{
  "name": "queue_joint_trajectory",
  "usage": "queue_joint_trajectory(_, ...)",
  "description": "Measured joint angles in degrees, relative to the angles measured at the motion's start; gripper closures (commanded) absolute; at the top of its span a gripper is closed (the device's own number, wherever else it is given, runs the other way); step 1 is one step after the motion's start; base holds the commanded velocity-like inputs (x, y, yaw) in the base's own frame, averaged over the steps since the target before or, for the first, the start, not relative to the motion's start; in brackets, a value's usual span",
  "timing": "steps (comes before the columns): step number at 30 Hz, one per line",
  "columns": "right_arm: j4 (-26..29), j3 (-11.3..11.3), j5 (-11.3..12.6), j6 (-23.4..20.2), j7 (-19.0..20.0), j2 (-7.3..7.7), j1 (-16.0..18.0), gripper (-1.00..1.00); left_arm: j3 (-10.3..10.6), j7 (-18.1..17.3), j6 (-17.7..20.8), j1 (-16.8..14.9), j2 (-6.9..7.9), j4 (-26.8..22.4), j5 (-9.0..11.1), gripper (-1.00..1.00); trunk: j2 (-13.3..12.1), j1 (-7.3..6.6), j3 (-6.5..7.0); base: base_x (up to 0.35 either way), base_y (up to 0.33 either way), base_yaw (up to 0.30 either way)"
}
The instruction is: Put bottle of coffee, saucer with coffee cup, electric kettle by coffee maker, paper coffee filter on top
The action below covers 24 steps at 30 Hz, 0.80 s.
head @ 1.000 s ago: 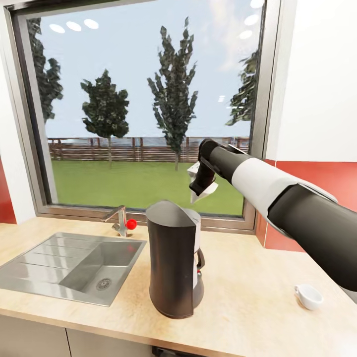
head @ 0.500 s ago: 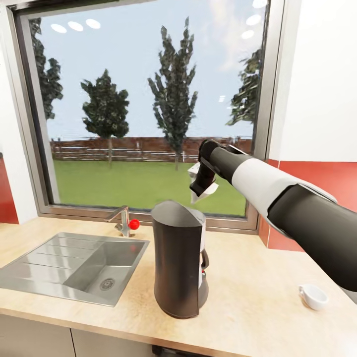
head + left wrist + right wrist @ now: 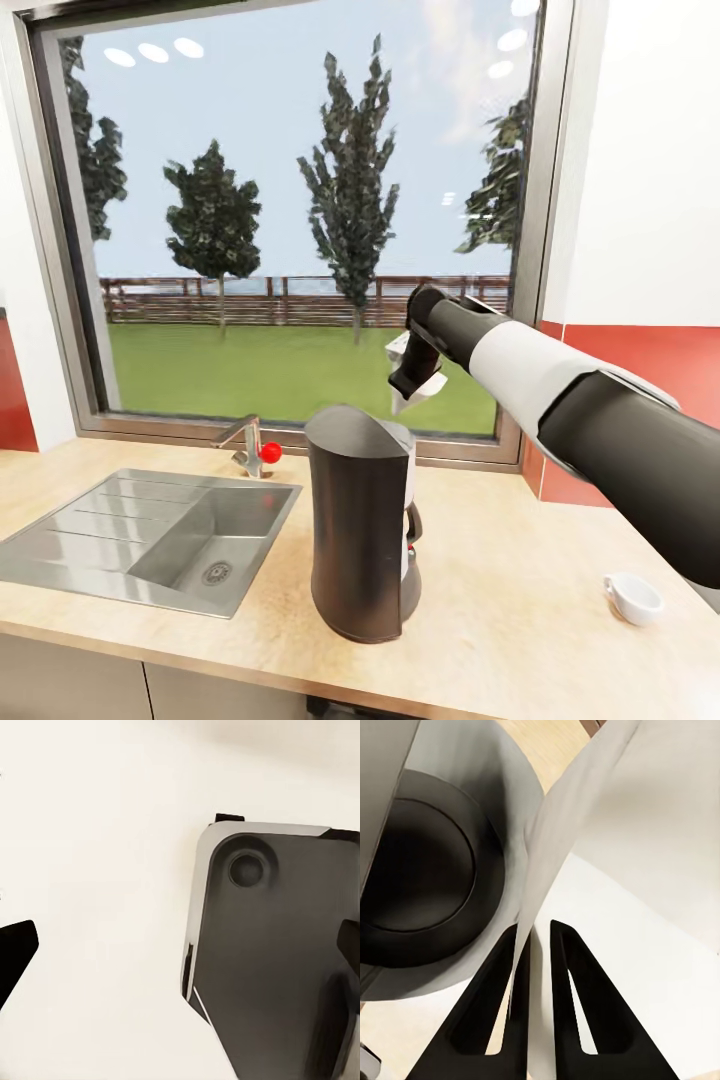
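Right gripper (image 3: 410, 388) jaws pinch the paper coffee filter (image 3: 422, 389) just above the coffee maker (image 3: 362, 520).

the right arm enters from the lower right of the head view and reaches up toward the frame's centre, dark at the near end, then a white band, then dark again to the wrist. the wrist bends downward, so the right tool (image 3: 413, 383) points down, just right of centre. in the right wrist view its two black fingers (image 3: 484, 1009) stand close together, pinched on a thin white sheet. the left tool's dark fingertips (image 3: 15, 952) sit at opposite edges of the left wrist view, spread wide.
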<state>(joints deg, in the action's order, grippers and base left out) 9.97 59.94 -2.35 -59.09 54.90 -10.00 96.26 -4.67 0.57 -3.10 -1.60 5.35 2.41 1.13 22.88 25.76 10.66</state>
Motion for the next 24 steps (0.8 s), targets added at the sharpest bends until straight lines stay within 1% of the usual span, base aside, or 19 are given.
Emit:
queue_joint_trajectory(5, -0.05, 0.00, 0.01, 0.00, 0.00, 0.00, -0.25, 1.00, -0.04, 0.00, 0.00, 0.00, 0.00, 0.00, 0.02, -1.00, 0.00, 0.00, 0.00, 0.000, 0.001, 0.000)
queue_joint_trajectory(10, -0.02, 0.01, 0.00, 0.00, -0.01, 0.01, -1.07, 1.00, -0.06, -0.01, 0.00, 0.00, 0.03, 0.00, 0.06, -1.00, 0.00, 0.00, 0.00, 0.000, 0.127, 0.000)
queue_joint_trajectory(24, -0.08, -0.01, 0.00, 0.00, 0.00, 0.00, -1.19, 1.00, -0.08, -0.08, -0.08, 0.09, 0.03, -0.01, 0.07, -1.00, 0.00, 0.00, 0.00, -0.018, 0.041, 0.000)
